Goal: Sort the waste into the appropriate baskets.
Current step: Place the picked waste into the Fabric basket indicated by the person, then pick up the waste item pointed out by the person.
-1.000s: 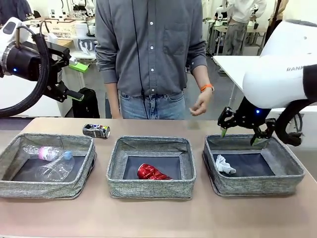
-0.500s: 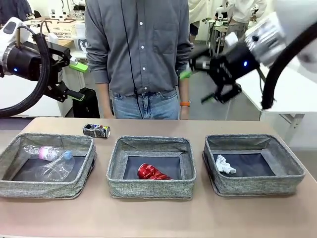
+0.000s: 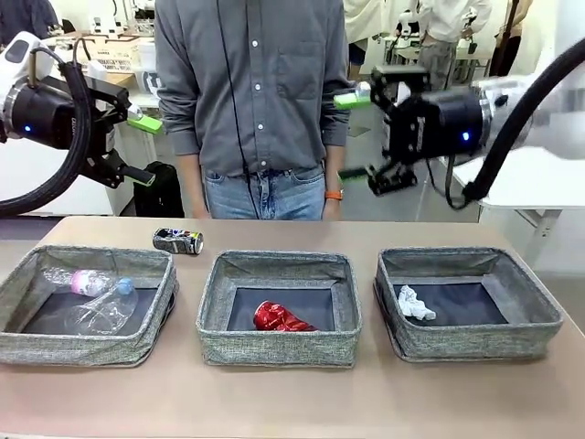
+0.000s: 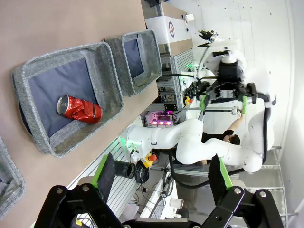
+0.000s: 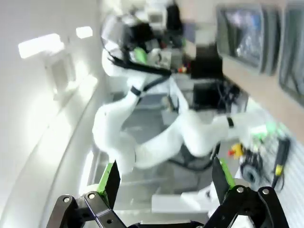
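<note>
front view showed my right gripper [image 3: 359, 134] had lifted clear of the right basket [image 3: 468, 306], jaws spread and empty, paper wad [image 3: 415, 304] left inside. left gripper [image 3: 137, 146] waited agape. i judged the dark can [image 3: 177, 240] remained, unsorted on the table [image 3: 292, 402].

Baskets [image 3: 279, 343] of rough grey woven cloth; glossy crushed red can [image 3: 280, 317]; clear shiny plastic bottle [image 3: 84, 281]; crumpled matt paper wad [image 3: 414, 304]; smooth matt table [image 3: 292, 398]

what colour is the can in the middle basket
Red: the crushed can in the middle basket, best seen in the front view.
</note>
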{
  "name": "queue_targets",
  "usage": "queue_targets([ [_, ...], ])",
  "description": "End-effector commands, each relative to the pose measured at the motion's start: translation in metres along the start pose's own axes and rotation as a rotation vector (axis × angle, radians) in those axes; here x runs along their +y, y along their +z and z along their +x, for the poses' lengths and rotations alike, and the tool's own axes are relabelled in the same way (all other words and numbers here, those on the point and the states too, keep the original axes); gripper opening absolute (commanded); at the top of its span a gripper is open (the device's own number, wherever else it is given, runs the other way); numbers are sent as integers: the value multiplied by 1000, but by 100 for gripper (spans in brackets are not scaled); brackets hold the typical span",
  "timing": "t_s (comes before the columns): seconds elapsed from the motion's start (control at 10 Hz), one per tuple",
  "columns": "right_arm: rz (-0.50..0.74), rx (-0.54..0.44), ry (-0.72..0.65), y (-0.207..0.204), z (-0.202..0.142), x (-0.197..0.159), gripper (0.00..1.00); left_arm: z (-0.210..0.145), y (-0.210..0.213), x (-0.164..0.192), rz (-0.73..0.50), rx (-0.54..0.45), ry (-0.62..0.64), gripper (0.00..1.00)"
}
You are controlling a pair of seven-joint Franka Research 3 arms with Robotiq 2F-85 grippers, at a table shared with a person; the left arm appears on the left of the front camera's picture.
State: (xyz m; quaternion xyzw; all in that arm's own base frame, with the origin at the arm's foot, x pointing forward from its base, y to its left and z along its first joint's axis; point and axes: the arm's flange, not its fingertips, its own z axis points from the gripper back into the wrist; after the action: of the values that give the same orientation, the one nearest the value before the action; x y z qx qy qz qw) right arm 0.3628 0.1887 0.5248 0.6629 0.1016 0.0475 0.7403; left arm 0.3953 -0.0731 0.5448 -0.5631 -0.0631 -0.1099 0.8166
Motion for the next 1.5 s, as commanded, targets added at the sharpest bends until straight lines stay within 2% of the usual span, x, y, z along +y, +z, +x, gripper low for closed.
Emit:
queue_targets([
  [0.0,-24,-98,69,0,-3,23,100,-1,1,-3,8,6,11,100],
  [1.4,-24,-98,69,0,-3,23,100,-1,1,-3,8,6,11,100],
])
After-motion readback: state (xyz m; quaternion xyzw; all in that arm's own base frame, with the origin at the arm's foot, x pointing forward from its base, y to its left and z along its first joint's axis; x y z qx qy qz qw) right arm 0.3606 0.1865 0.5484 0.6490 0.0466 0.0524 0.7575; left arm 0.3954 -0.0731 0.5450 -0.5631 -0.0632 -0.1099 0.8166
